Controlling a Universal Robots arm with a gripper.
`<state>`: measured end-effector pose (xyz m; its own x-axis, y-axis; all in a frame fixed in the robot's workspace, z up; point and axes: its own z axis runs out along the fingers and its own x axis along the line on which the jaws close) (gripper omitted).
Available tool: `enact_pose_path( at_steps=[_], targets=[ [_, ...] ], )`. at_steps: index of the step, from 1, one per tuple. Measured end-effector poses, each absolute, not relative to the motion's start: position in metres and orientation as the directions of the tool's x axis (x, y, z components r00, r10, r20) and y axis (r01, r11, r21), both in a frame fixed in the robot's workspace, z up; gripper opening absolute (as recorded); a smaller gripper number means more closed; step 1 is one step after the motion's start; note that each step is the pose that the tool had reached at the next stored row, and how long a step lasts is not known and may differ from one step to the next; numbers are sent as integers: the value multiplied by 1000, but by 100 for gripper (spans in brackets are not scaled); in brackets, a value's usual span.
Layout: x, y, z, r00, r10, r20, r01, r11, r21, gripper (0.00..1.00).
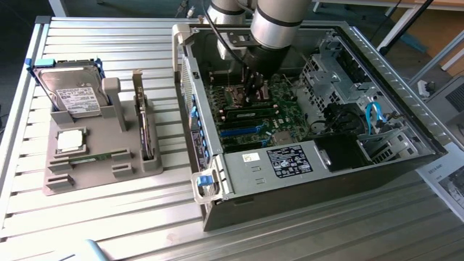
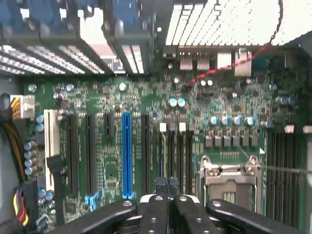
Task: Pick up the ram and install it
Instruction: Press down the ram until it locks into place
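Shut black fingers over motherboard; thin green ram on holder.

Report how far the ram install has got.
Done: a green stick, seemingly the ram, sits among the motherboard's memory slots. In hand: the gripper is shut and empty, low over those slots inside the case. Left: full seating cannot be confirmed, and another ram stick lies on the grey tray.

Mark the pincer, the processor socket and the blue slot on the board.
pincer (image 2: pixel 167 183): wrist view, where its shut fingertips meet.
processor socket (image 2: pixel 229 171): wrist view, metal frame.
blue slot (image 2: pixel 127 151): wrist view, middle of its length.
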<state>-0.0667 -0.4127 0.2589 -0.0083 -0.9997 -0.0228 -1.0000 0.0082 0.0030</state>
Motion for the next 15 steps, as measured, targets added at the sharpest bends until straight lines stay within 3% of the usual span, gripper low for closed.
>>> enact_pose_path(
  at_steps=[15],
  targets=[
    [-95, -413, 259, -9, -1000, -23, -1000, 9, 2, 10]
  ],
)
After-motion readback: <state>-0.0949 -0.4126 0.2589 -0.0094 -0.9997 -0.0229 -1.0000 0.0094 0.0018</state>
